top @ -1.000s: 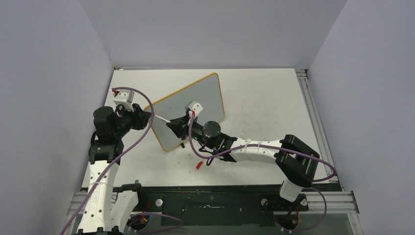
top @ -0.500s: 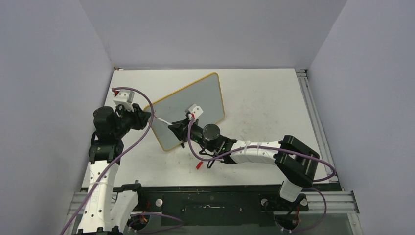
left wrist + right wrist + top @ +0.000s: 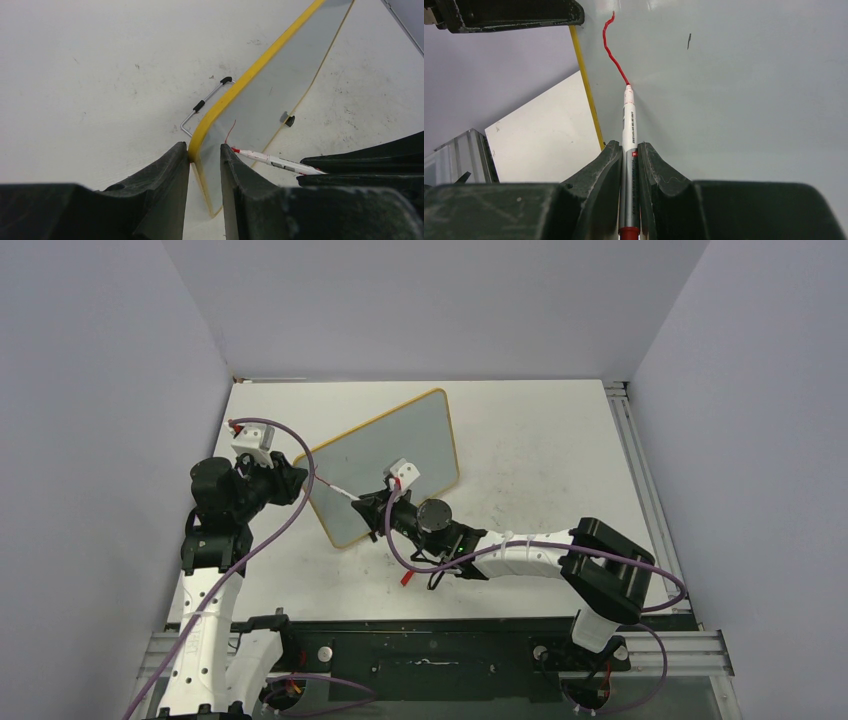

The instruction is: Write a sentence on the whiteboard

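The whiteboard [image 3: 400, 445] stands tilted on the table, pale grey with a yellow frame. My left gripper [image 3: 205, 150] is part open around its near left edge [image 3: 215, 117], one finger on each side. My right gripper [image 3: 629, 147] is shut on a white and silver marker [image 3: 628, 125] whose red tip touches the board face [image 3: 734, 90]. Of the sentence, only one wavy red stroke [image 3: 610, 47] shows, running from the tip toward the left gripper. In the top view the marker [image 3: 340, 490] spans the gap between both grippers, left [image 3: 298, 477] and right [image 3: 372, 506].
A small red cap [image 3: 405, 578] lies on the table near the right arm's forearm. The board's wire stand [image 3: 202, 105] with black feet sticks out behind it. Grey walls close in the table on three sides, and a metal rail [image 3: 640, 480] runs along its right edge.
My right gripper has slid a little toward the near edge along the board, marker tip on the surface. The left gripper and the board have not moved.
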Robot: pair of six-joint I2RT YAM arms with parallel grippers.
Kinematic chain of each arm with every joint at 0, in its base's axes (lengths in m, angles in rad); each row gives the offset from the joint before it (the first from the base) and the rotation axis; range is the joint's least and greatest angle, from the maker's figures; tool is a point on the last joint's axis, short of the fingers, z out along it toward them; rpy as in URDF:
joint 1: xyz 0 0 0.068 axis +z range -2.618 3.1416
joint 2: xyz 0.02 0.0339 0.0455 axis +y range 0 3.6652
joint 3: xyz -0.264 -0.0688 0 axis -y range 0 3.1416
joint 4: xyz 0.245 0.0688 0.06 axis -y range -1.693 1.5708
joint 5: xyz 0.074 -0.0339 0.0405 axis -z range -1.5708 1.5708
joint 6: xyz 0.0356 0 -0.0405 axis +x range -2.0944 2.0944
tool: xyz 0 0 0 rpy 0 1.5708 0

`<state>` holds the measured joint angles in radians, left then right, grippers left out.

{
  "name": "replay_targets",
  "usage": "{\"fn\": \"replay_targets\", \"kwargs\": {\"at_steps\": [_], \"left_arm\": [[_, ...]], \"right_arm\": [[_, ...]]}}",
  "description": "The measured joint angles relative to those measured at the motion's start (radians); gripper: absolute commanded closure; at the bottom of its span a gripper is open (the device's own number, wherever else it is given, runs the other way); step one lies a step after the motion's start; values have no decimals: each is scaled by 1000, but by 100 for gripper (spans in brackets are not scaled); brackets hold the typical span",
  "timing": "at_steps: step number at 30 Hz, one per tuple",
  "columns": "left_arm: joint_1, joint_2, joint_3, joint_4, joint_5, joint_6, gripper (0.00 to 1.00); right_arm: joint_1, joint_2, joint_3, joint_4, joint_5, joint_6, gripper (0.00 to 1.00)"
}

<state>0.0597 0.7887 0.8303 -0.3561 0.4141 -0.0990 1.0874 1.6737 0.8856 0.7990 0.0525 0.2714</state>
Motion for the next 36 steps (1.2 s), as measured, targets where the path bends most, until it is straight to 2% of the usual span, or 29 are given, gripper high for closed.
{"fn": "replay_targets", "kwargs": {"at_steps": [36], "left_arm": [[0, -6, 0, -3, 2, 1, 74]], "right_arm": [[47, 20, 17, -45, -3, -42, 95]]}}
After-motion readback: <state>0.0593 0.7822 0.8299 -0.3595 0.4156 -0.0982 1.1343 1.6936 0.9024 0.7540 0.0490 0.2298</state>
